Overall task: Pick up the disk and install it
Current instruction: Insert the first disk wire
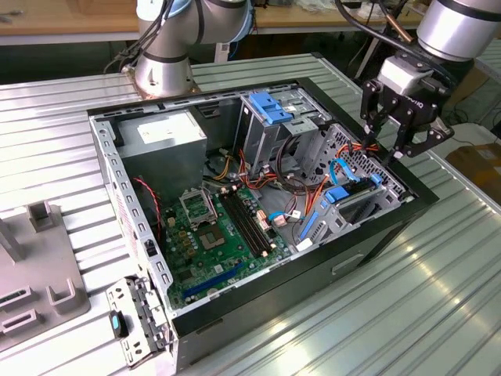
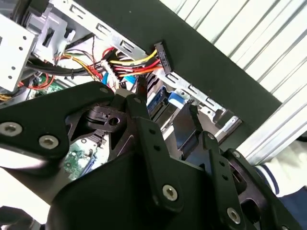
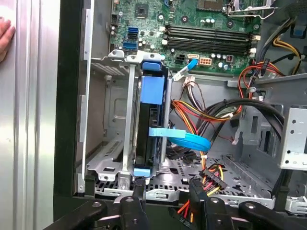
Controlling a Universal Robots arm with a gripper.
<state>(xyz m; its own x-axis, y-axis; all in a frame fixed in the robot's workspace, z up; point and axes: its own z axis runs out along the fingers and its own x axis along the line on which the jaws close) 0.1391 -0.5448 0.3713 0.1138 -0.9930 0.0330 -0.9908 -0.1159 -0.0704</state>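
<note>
The disk (image 3: pixel 152 125) is a dark drive in a bright blue carrier. It stands on edge in the metal drive cage (image 3: pixel 111 163) at the front of the open computer case (image 1: pixel 368 235). In the exterior view the disk (image 1: pixel 348 196) sits low in that cage on the view's right. My gripper (image 1: pixel 385 145) hangs open just above the cage, clear of the disk, with nothing between its fingers. In the first wrist view the gripper (image 3: pixel 168 191) has one fingertip on either side of the disk's line. The second wrist view shows the gripper (image 2: pixel 163 108) over the cage.
A blue flat cable (image 3: pixel 187 140) and orange-yellow wire bundles (image 3: pixel 206 115) lie beside the cage. Another blue carrier (image 1: pixel 270 108) sits in the upper bay. The motherboard (image 1: pixel 223 235) and power supply (image 1: pixel 160 137) fill the case. A hand (image 3: pixel 4 36) rests on the ribbed table.
</note>
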